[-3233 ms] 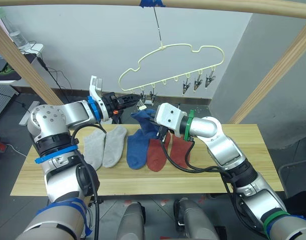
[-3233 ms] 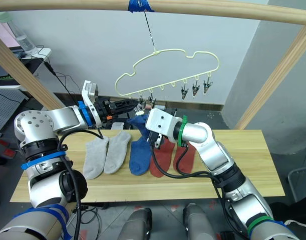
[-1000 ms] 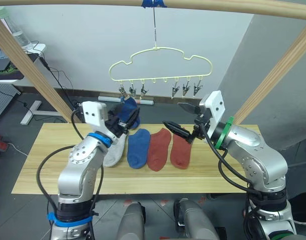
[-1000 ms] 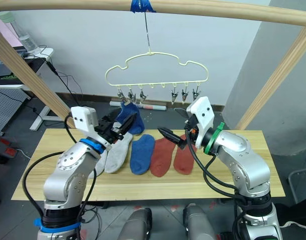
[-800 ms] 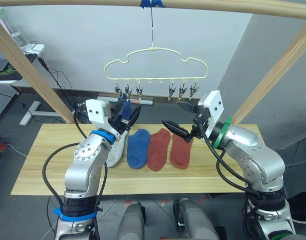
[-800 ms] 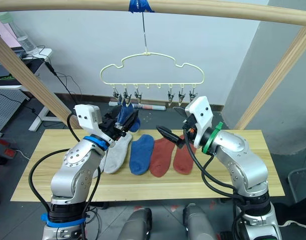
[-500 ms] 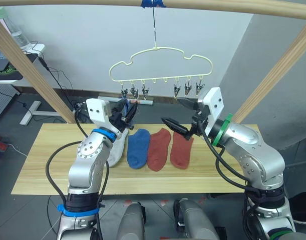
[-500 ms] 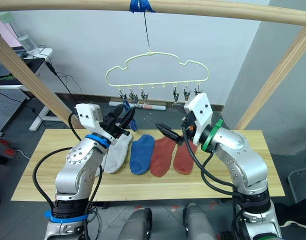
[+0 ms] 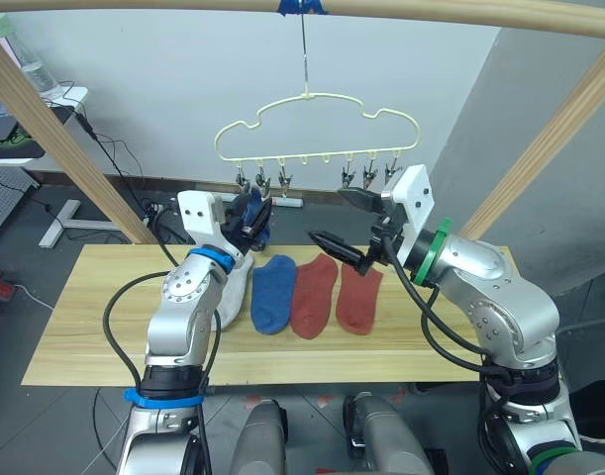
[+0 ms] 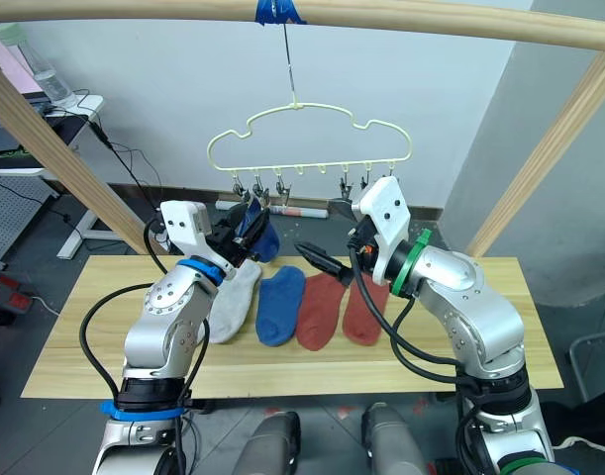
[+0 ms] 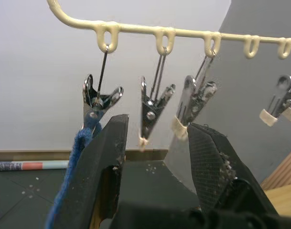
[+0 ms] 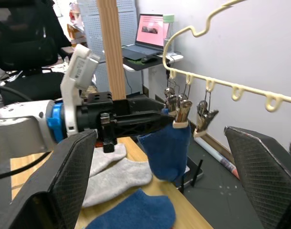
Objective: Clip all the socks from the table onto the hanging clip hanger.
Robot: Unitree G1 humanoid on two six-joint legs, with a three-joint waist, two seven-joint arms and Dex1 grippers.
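Head views: clip hanger (image 9: 317, 129) hangs from the wooden rail (image 9: 381, 8). One blue sock (image 10: 258, 235) dangles from its leftmost clip. On the counter (image 9: 74, 327) lie two grey socks (image 9: 233, 292), a second blue sock (image 9: 273, 292) and two rust red socks (image 9: 314, 294) side by side. Left tool (image 9: 257, 213) raised beside the hanging sock, fingers parted, holding nothing. Right tool (image 9: 347, 223) raised near the hanger's right clips, spread wide, empty.

Left wrist view: fingers (image 11: 105, 162) apart below the clips (image 11: 150, 112); blue fabric pinched in the end clip.

Right wrist view: wide-spread fingers (image 12: 66, 176); the left tool's fingers reach to the hanging blue sock.
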